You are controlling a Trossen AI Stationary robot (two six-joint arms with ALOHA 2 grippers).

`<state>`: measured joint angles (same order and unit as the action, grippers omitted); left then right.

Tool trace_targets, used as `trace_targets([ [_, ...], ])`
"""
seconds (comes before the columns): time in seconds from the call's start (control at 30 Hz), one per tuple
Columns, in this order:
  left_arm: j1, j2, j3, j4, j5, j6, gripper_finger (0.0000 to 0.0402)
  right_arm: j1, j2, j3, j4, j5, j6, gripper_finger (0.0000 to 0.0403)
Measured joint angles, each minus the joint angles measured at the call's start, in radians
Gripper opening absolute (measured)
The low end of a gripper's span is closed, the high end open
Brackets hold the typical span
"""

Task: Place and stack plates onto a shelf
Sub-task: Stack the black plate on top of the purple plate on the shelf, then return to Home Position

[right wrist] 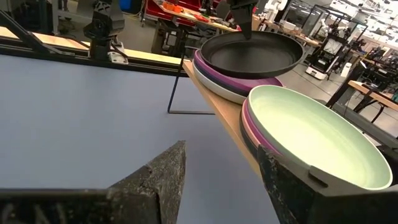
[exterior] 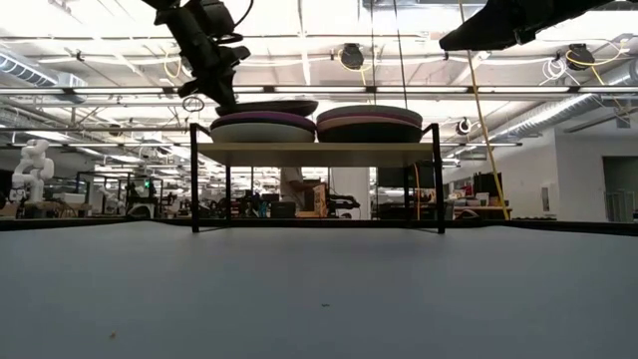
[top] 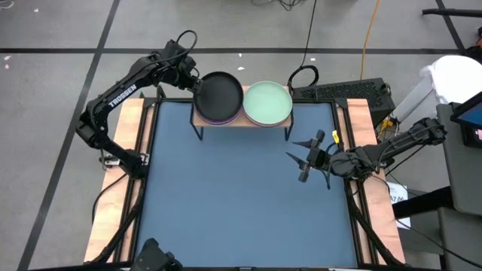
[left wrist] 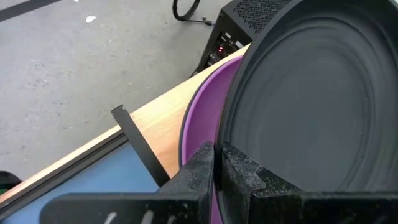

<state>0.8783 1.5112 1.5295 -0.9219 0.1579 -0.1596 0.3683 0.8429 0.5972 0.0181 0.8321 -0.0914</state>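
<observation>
- Left gripper (top: 194, 84): fingers clamped on the left rim of the dark charcoal plate (top: 219, 95), held just above the purple plate (left wrist: 202, 118) on the left stack.
- Shelf (top: 242, 120) at the surface's far edge; mint green plate (top: 267, 103) tops the right stack.
- Right gripper (top: 303, 158): partly open, empty, well apart over the surface.

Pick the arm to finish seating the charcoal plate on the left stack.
Left. The left gripper is shut on the charcoal plate, which sits tilted above the purple plate. The right gripper hangs open, off the shelf.
</observation>
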Motion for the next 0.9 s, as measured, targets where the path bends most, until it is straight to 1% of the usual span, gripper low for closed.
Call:
trace_targets([
  [0.27,0.000,0.000,0.000,0.000,-0.011,0.011,0.0026,0.000,0.000,0.000,0.000,0.000,0.000,0.0180],
  [0.6,-0.005,0.000,0.000,0.000,-0.036,0.025,0.0082,0.000,0.000,0.000,0.000,0.000,0.001,0.0180],
  [0.9,-0.018,0.000,0.000,0.000,-0.039,0.035,0.0085,0.000,0.000,0.000,0.000,0.000,0.001,0.0180],
])
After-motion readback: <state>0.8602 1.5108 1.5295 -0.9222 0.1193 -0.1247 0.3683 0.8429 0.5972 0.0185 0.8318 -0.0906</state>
